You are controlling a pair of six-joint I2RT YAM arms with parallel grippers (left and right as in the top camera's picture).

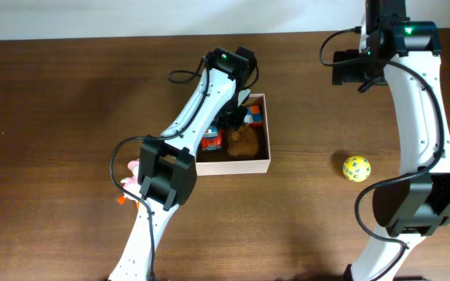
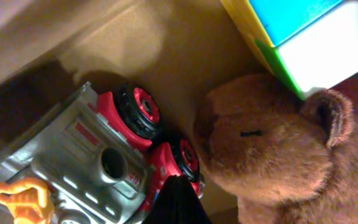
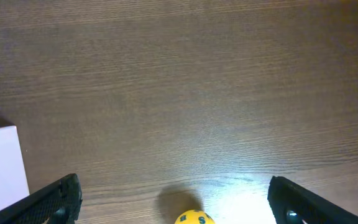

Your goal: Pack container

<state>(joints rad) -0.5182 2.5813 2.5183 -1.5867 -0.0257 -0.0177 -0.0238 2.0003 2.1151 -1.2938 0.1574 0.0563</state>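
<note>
The container [image 1: 233, 166] is a shallow white-walled box with tan cardboard inside [image 2: 166, 50]. In it lie a silver toy truck with red wheels [image 2: 98, 155], a brown teddy bear [image 2: 278, 162] and a colourful cube [image 2: 303, 37]. My left gripper [image 1: 235, 117] reaches down into the box. Its dark fingers [image 2: 178, 202] meet in one point beside the truck's wheel, with nothing seen between them. My right gripper [image 3: 173, 183] is open and empty, high above the table at the back right [image 1: 355, 69]. A yellow ball [image 1: 356, 168] lies right of the box, and its top edge shows in the right wrist view [image 3: 194, 218].
An orange toy piece [image 2: 17, 196] lies against the truck. Small pink and orange items [image 1: 131, 176] lie on the brown wooden table under the left arm. The box's white wall shows at the left of the right wrist view [image 3: 2, 162].
</note>
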